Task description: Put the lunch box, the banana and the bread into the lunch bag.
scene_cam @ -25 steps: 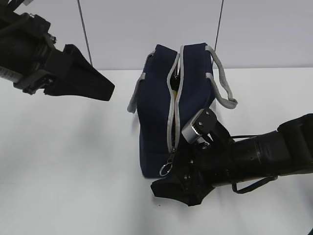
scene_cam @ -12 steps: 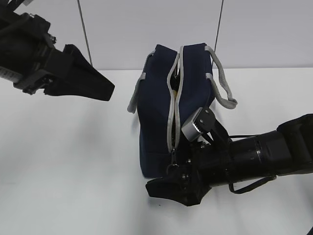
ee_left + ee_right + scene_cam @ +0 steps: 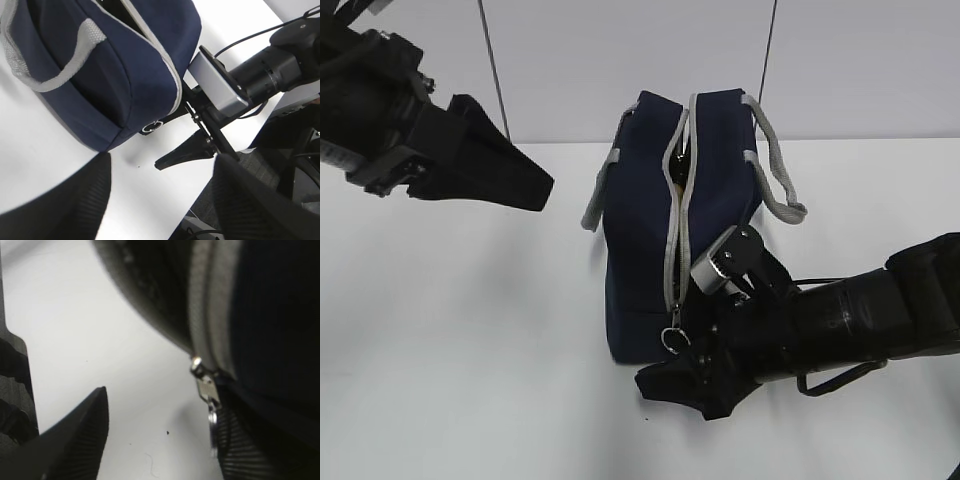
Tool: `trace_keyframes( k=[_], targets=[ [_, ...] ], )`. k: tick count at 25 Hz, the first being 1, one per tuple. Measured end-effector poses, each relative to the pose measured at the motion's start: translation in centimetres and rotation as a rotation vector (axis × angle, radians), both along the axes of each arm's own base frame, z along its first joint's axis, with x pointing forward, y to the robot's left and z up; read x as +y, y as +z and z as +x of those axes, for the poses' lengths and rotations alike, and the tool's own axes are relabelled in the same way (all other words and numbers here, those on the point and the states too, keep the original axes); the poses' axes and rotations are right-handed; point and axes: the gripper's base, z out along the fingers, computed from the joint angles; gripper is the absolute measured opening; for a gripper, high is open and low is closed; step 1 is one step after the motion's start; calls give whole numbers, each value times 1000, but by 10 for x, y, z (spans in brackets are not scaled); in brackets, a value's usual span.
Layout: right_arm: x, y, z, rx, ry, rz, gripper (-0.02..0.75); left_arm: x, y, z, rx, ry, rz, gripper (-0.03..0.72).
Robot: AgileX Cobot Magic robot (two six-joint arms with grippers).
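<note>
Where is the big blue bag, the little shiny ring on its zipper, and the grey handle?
Boxy navy-blue fabric lunch bag [image 3: 640,250]: exterior view, on its blue front panel.
Small metal ring zipper pull [image 3: 672,339]: exterior view, on the ring at the zipper's low end.
Grey woven strap handle [image 3: 55,80]: left wrist view, on the loop's lower curve.

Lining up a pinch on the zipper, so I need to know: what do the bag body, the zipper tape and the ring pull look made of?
The lunch bag looks like matte navy woven fabric: no shine, soft rounded corners. The zipper tape reads as grey textile, slightly ribbed. The ring pull appears metal: bright silver glints, thin rigid loop, also seen from the left wrist.
</note>
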Motion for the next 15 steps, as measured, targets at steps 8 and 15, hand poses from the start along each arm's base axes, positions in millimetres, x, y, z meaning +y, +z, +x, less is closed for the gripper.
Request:
trace_keyframes(
  k=[8,15],
  targets=[
    [-2,-3,2,-1,-22,-38,279,0,0,0,1,-1,1,442],
    [-4,-5,3,0,-41,-69,169,0,0,0,1,-1,1,442]
  ],
)
